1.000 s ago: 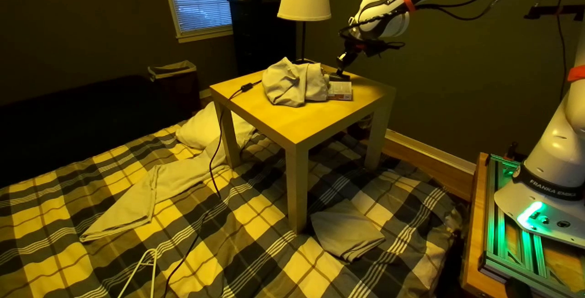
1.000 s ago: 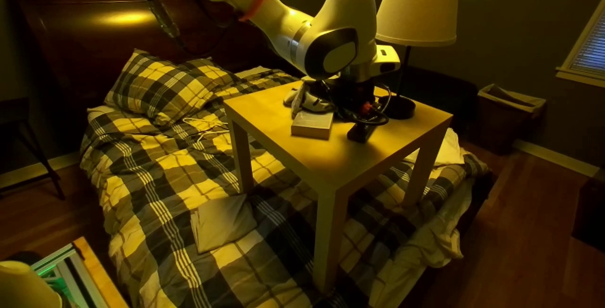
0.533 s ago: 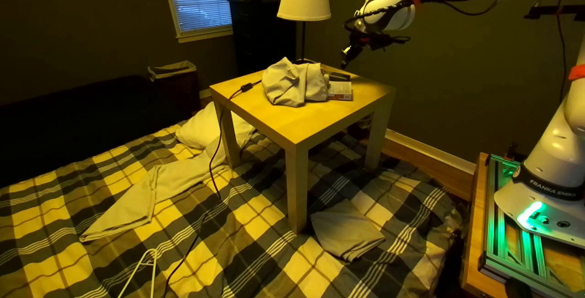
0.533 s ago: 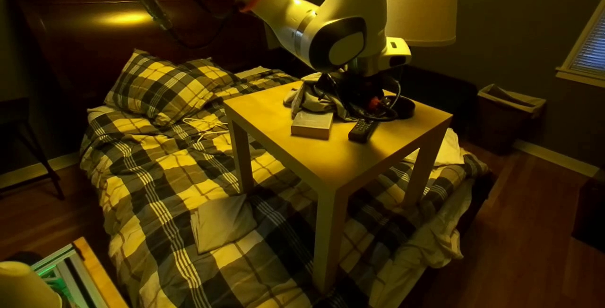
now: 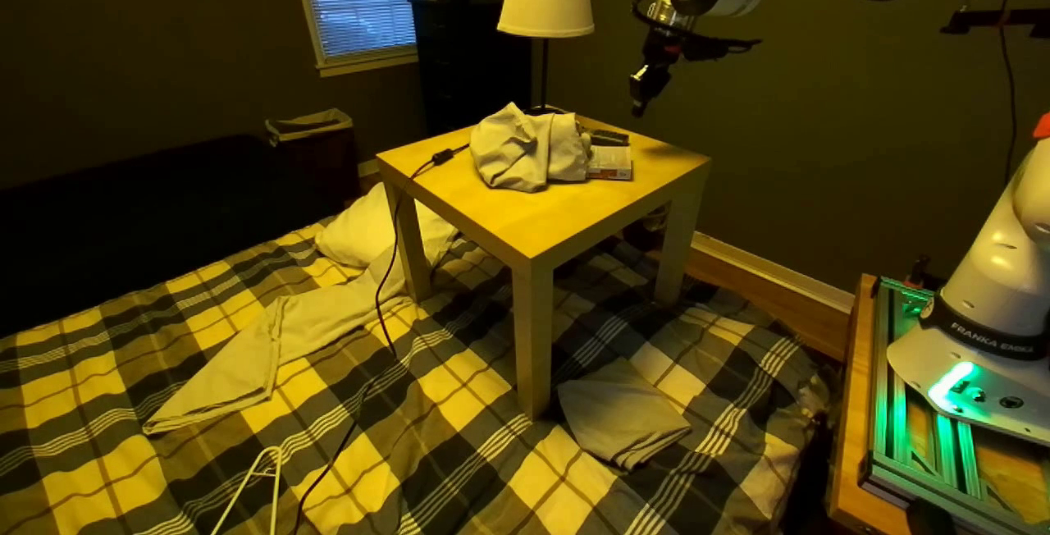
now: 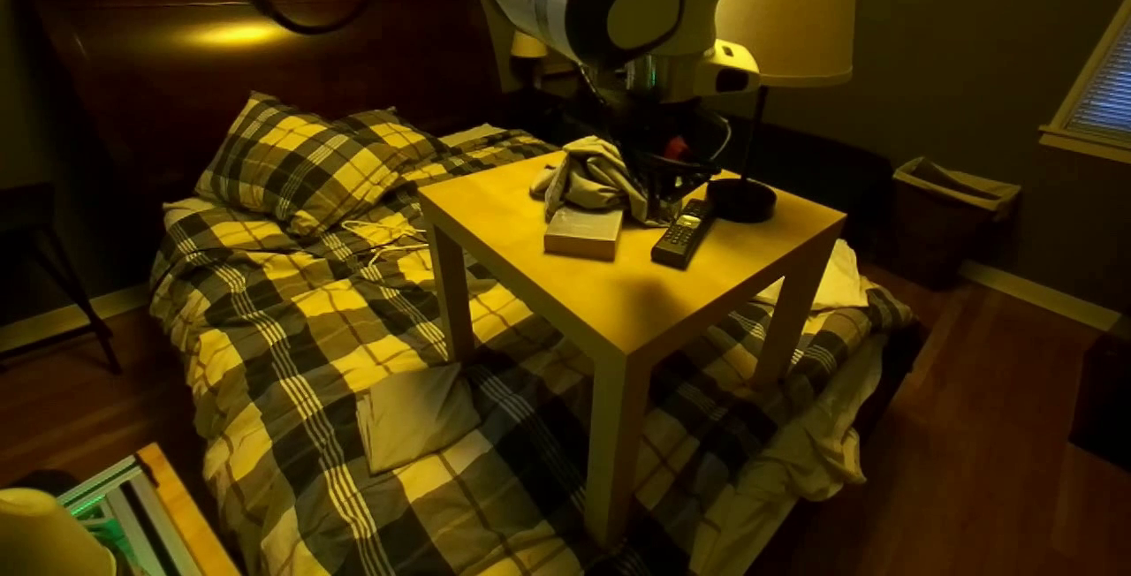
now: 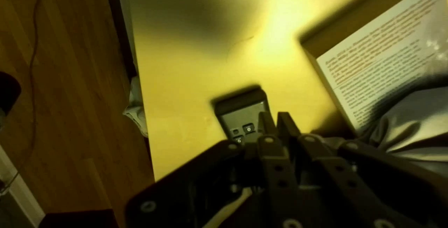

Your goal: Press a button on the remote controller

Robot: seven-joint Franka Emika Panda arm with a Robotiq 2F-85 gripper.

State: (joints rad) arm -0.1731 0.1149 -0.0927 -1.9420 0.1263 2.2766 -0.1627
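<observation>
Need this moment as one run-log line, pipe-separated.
remote: flat on table, beside box | fingers: nearly shut, above table, clear of remote | press: none now

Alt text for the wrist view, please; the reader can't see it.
A dark remote, its 0 button showing, lies on a yellow-lit tabletop, partly hidden by the black gripper at the bottom, its jaws close together. At right, gray cloth hides part of a printed box; at left is wooden floor.
</observation>
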